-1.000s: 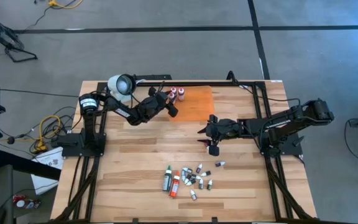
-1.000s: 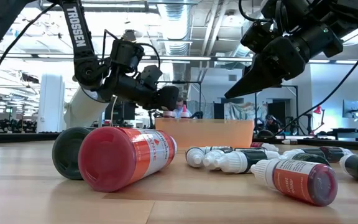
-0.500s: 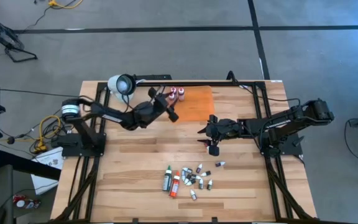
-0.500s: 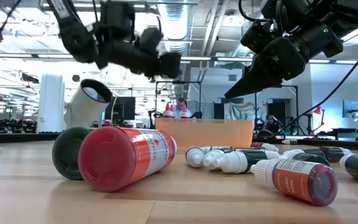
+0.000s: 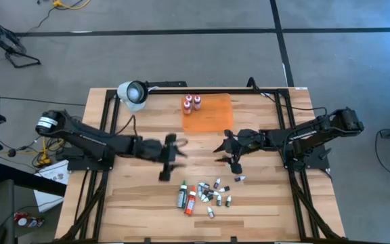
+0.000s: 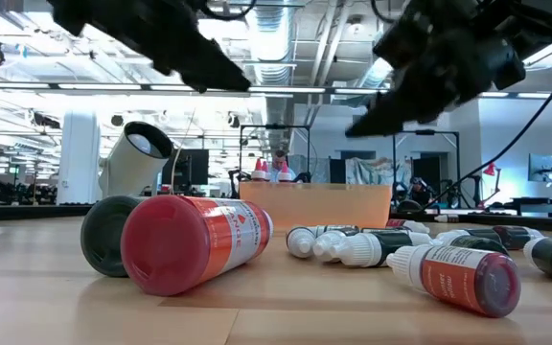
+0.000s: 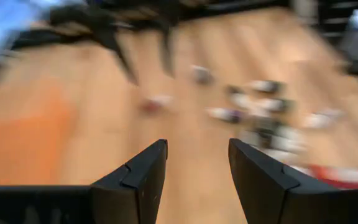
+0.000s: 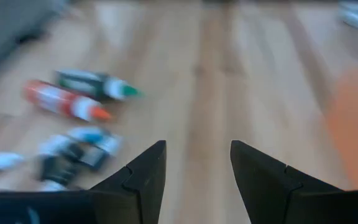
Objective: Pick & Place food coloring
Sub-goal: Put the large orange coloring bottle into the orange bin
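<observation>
The food coloring lies mostly as a heap of bottles (image 5: 202, 193) near the table's front: a finger-length red-orange one (image 6: 195, 240), a green one (image 8: 95, 84) and several small droppers (image 6: 353, 247), all on their sides. One dropper (image 5: 239, 178) lies apart. A few pink-red bottles (image 5: 191, 103) stand upright on the far left corner of the orange mat (image 5: 212, 114). My left gripper (image 5: 171, 157) (image 7: 194, 149) hovers open over the table's middle, left of the heap, holding nothing. My right gripper (image 5: 226, 156) (image 8: 197, 149) hovers open over bare wood behind the heap, holding nothing.
A white round lamp-like head (image 5: 133, 91) sits at the far left corner on a dark bar along the far edge. Bare wood lies between the mat and the heap. Black frame rails run down both table sides.
My left gripper has swung away from the standing bottles at the mat's corner toward the table's near edge, rising and tipping up from a steep downward slant; it moves fast and shows blurred. The standing bottles stay upright. My right gripper has turned slightly in place.
</observation>
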